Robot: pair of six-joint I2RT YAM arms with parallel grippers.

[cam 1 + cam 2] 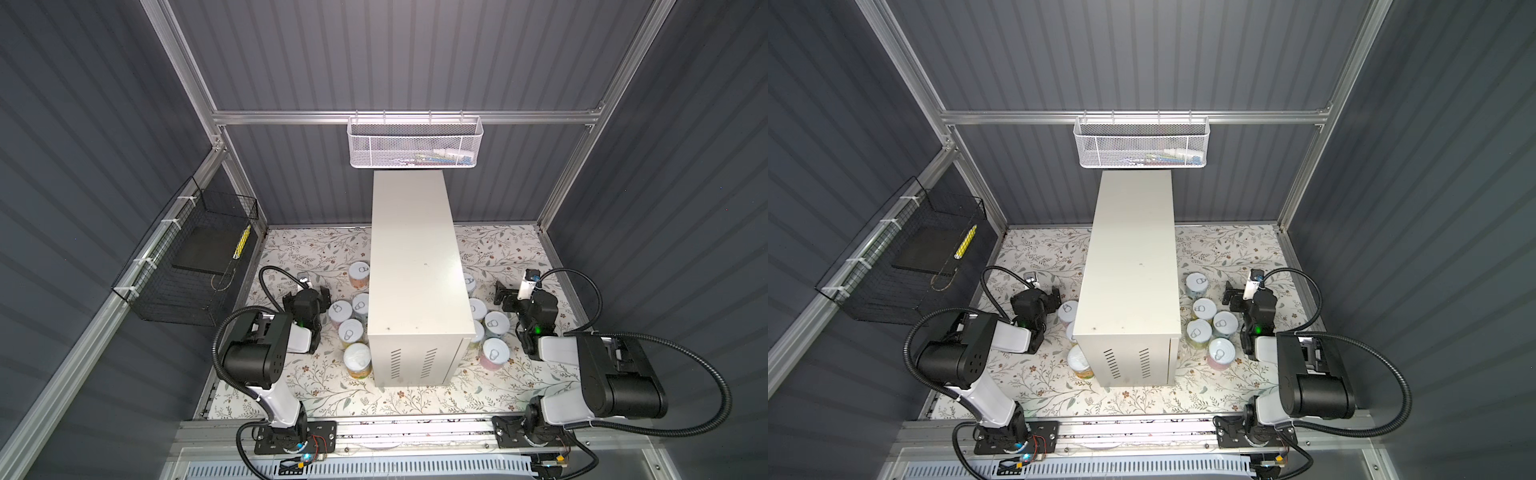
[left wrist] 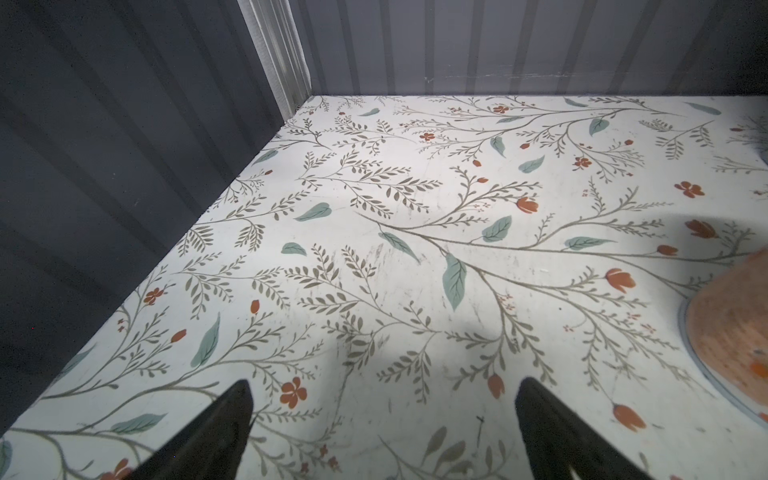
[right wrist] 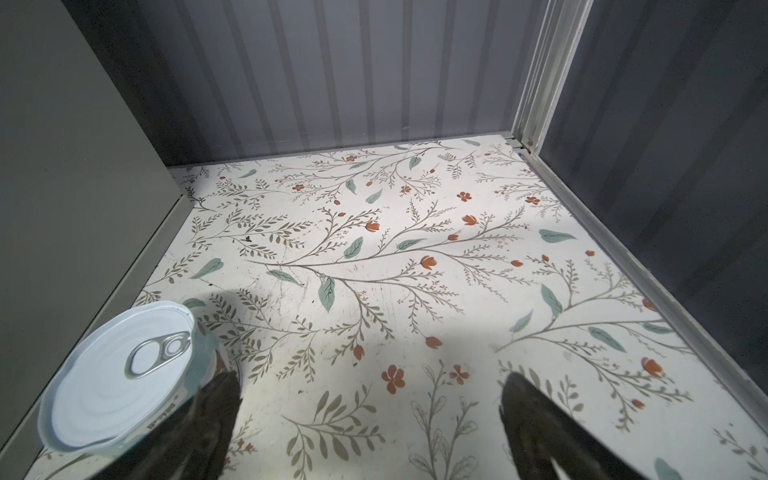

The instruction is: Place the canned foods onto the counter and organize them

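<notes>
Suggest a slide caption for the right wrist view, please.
Open right gripper over the floral tabletop, one upright can beside the counter.

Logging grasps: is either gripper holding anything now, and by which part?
Nothing is held. The left gripper and right gripper are open and empty; a can stands beside the right one, ungripped.

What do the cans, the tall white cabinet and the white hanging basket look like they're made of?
Cans: probably metal, shiny ringed lids with pull tabs, printed labels.
Cabinet: likely painted sheet metal, matte off-white, punched vent slits.
Basket: perforated mesh, seemingly white-coated metal.
</notes>
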